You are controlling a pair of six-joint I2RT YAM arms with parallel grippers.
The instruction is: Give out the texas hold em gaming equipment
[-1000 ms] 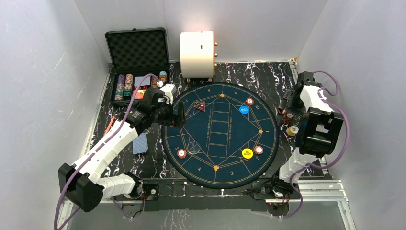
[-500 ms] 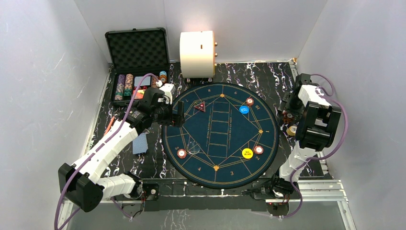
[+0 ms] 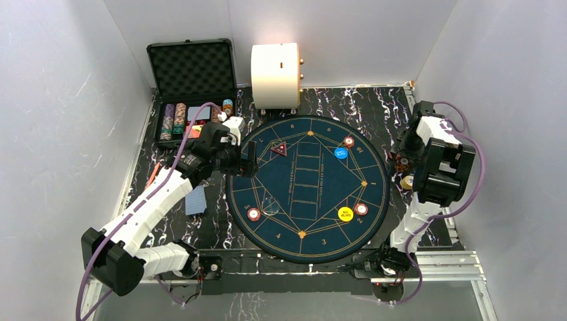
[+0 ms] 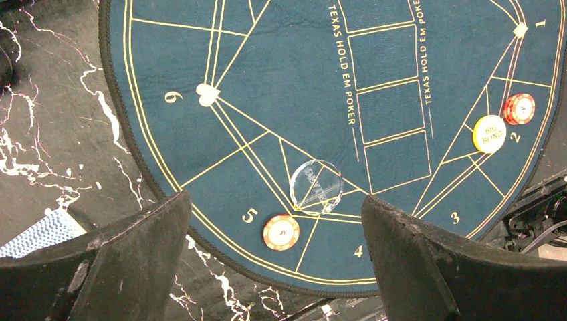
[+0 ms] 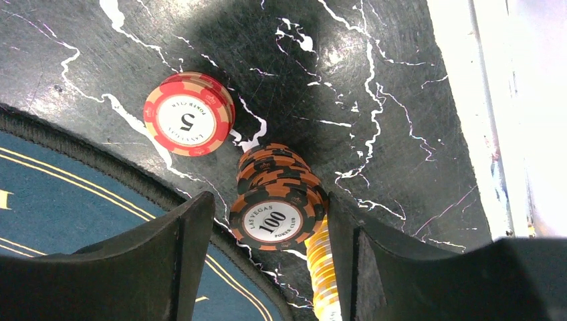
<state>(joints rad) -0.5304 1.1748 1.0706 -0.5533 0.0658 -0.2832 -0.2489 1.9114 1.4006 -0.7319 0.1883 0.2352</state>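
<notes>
Right wrist view counts three chip stacks on the black marbled table point(image 5: 374, 100). One red-and-white stack point(image 5: 189, 114) at 11 o'clock reads "5". One orange-and-black stack point(image 5: 277, 200) at centre reads "LAS VEGAS 100 POKER CLUB". One cream-yellow stack point(image 5: 324, 274) at 6 o'clock has its face hidden. My right gripper point(image 5: 267, 204) straddles the 100 stack, jaws fairly narrow but not clamped. A sliver of table shows on one side; on the other I cannot tell whether the pad touches.

From the top external view, the round mat point(image 3: 314, 231) carries three small chip stacks: one at 1 o'clock, one at 4 and one at 8. It also carries one blue button point(image 3: 340, 153), one yellow button point(image 3: 345, 215) and one red triangular marker point(image 3: 279, 149) at 11. Blue-backed cards point(image 3: 195, 200) lie off the mat at 9.

My left gripper point(image 4: 275, 200) hangs over the mat's 9 o'clock edge, jaws spread wide, holding nothing. Below it I read "TEXAS HOLD EM POKER", seat numbers 1 to 6, "BIG BLIND" on the yellow button, and faint lettering on one clear disc point(image 4: 316, 187).
</notes>
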